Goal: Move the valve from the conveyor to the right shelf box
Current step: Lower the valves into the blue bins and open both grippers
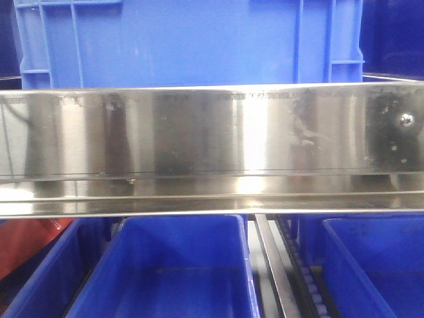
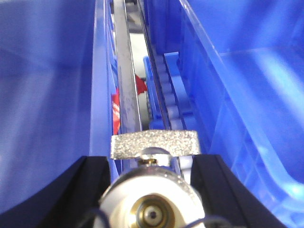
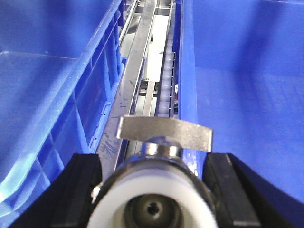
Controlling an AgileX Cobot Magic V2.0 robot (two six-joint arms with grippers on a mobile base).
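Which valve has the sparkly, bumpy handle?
The valve in the left gripper: its handle looks rough and glittery. The valve in the right gripper has a smooth handle.

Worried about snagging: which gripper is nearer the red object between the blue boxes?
Left, probably. The left gripper, jaws shut on a valve, hangs with the red object ahead and below; the right gripper has none in view.

You see a shelf rail [image 1: 212, 152] of polished steel, mirror-glossy yet smudged and scratched. The blue crates [image 1: 172, 248] are smooth plastic with a soft sheen. The left valve [image 2: 152, 202] shows you a glossy white plastic cap, a brassy metal core and a left lever [image 2: 154, 143] of rough, grainy silver metal. The right valve [image 3: 152, 204] has a duller white cap and a smoother grey metal right lever [image 3: 164, 134].
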